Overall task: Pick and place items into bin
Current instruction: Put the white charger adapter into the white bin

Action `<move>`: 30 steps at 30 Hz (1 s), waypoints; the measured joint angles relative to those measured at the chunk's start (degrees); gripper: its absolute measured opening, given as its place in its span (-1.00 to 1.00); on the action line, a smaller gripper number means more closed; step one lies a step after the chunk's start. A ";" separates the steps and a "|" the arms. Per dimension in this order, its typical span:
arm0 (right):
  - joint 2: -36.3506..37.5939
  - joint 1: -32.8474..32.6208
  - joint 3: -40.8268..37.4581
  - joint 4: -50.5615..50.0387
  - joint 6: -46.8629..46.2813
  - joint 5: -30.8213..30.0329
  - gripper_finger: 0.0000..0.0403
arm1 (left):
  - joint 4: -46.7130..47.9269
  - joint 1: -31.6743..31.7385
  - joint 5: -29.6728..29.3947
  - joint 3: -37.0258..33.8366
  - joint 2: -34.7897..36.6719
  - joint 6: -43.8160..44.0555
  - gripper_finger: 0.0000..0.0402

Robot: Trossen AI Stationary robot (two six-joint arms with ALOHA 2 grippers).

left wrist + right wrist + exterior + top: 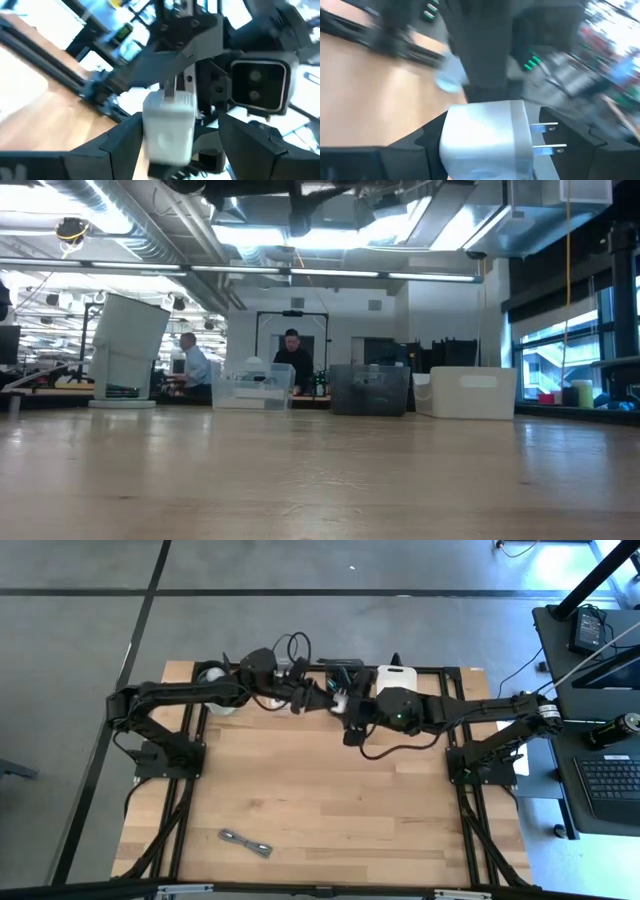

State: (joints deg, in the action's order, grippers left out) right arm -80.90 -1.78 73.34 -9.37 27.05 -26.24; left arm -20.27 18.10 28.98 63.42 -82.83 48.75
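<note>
the wooden table (330,810) carries both dark arms, which meet near the middle of its far edge. the left arm reaches in from the left side, the right arm from the right side.

the right gripper (485,145) holds a white plug adapter (482,137) between its two dark fingers (410,145). the adapter is a rounded white block with two flat metal prongs projecting from one face, and it fills the gap between the fingers. in the high view the right gripper (352,712) is just beside the left gripper (318,698), above the table surface.

the left gripper (175,145) stands spread wide, its fingers (115,142) apart on either side of the same white adapter (169,125); from this view it cannot be told whether they touch it.

a white container (397,678) sits at the far edge, just behind the right gripper.

a small grey strip (246,842) lies flat near the front left part of the table, well apart from both grippers.
</note>
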 joint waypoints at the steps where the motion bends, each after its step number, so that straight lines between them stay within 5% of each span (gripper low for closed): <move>1: 0.02 0.00 0.00 -0.28 0.01 -2.89 0.28 | 0.87 0.81 -0.14 0.00 0.21 -0.04 0.23; 12: 0.50 1.13 0.00 -7.67 -0.75 -21.25 0.28 | 19.73 8.25 -2.69 -0.02 0.84 -7.49 0.24; 19: 0.52 8.50 0.00 -24.93 -14.59 -25.99 0.27 | 29.89 8.37 -11.33 -0.02 0.84 -11.94 0.24; 24: 0.52 19.49 0.00 -36.25 -25.38 -13.61 0.27 | 32.63 7.00 -12.44 -0.01 0.84 -12.55 0.24; 30: -2.59 32.26 0.01 -41.42 -23.66 5.23 0.27 | 32.44 5.22 -12.91 -0.01 0.84 -12.55 0.24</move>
State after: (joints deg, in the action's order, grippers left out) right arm -83.50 30.48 73.35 -50.79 3.39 -21.01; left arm 12.18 23.32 16.07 63.41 -82.00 36.21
